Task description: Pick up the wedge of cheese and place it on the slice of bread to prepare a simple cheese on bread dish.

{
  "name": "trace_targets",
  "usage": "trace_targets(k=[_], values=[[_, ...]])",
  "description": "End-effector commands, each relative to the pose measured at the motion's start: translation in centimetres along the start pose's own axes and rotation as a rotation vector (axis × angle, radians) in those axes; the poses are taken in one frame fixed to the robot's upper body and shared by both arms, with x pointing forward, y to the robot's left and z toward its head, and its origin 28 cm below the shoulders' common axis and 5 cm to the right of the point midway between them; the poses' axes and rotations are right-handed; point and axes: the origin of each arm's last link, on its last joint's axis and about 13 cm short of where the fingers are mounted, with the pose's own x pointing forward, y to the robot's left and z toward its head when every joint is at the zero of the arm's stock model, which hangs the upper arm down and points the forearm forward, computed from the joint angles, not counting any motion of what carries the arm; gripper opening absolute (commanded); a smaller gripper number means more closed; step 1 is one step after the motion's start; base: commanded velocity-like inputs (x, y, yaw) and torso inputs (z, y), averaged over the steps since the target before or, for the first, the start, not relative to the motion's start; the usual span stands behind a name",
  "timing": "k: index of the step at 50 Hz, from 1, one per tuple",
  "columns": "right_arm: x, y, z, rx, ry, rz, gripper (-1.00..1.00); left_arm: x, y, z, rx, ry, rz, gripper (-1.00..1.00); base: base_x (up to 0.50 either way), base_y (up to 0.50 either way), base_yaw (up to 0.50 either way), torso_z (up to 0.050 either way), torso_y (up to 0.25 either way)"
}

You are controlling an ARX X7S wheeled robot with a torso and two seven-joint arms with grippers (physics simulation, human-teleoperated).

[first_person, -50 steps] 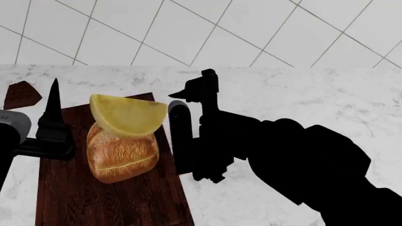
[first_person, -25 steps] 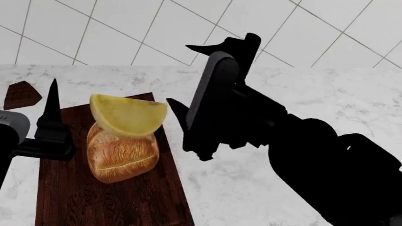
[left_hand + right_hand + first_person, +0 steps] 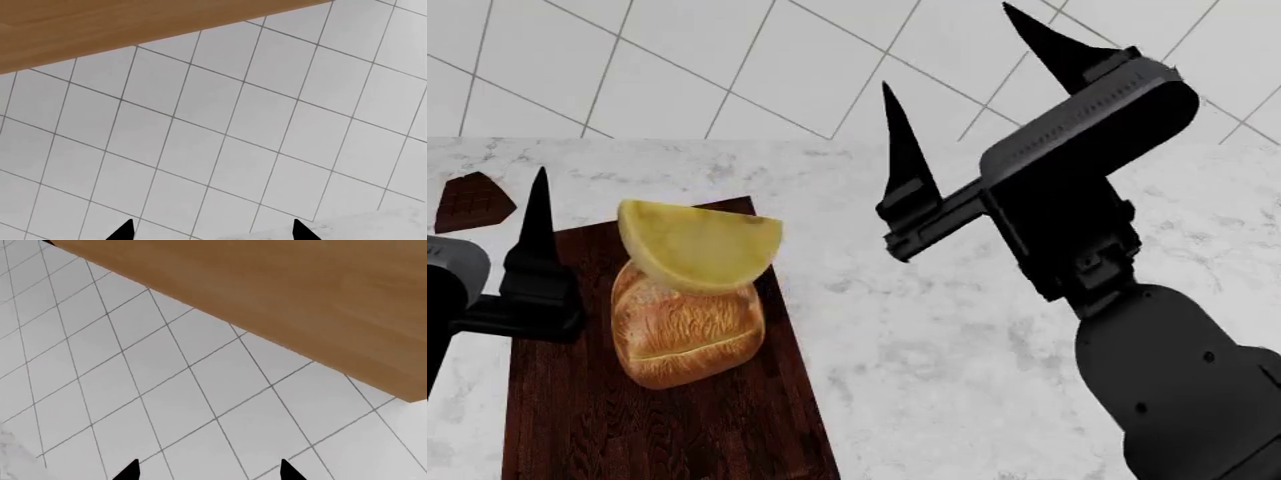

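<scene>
The pale yellow wedge of cheese (image 3: 698, 245) rests on top of the golden-brown slice of bread (image 3: 683, 332), which lies on a dark wooden board (image 3: 667, 425). My right gripper (image 3: 950, 52) is raised to the right of the board, open and empty, with its fingertips pointing up at the wall. In the right wrist view the right gripper (image 3: 208, 471) shows only tiles between its spread tips. One finger (image 3: 538, 225) of my left gripper stands upright at the board's left edge. The left gripper (image 3: 210, 232) is open and holds nothing.
A small dark brown piece (image 3: 473, 201) lies on the white marble counter (image 3: 988, 330) at the far left. A tiled wall (image 3: 761, 60) rises behind the counter. A wooden cabinet (image 3: 267, 300) hangs above, seen in both wrist views.
My right arm has lifted away from the board, up and to the right, and turned its fingers upward. The cheese, the bread and the left arm have stayed in place.
</scene>
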Motion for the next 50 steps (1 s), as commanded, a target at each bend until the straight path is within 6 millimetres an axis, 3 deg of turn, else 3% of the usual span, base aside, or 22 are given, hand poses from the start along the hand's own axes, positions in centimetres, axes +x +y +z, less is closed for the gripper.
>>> trace_targets(k=[1,23,30,35,50], values=[[-0.2,-1.2,0.9,0.093,-0.018,-0.179,1.0,0.0,0.0,0.0,-0.003,0.002,0.009,1.0,0.0,0.0,0.0,0.0,0.0],[-0.3,-1.3,0.9,0.124,0.015,-0.2,1.0,0.0,0.1,-0.1,-0.005,0.003,0.01,1.0,0.0,0.0,0.0,0.0,0.0],[-0.9,-1.1,1.1,0.347,0.014,-0.394,1.0,-0.2,0.6,0.4,-0.022,-0.004,0.016,1.0,0.0,0.0,0.0,0.0,0.0],[-1.4,-1.1,2.0,0.4,0.021,-0.423,1.0,-0.4,0.7,0.7,-0.023,-0.006,0.016,1.0,0.0,0.0,0.0,0.0,0.0],[-3.6,-1.0,4.3,0.339,0.062,-0.406,1.0,-1.3,1.9,5.0,-0.038,-0.066,0.028,1.0,0.0,0.0,0.0,0.0,0.0]])
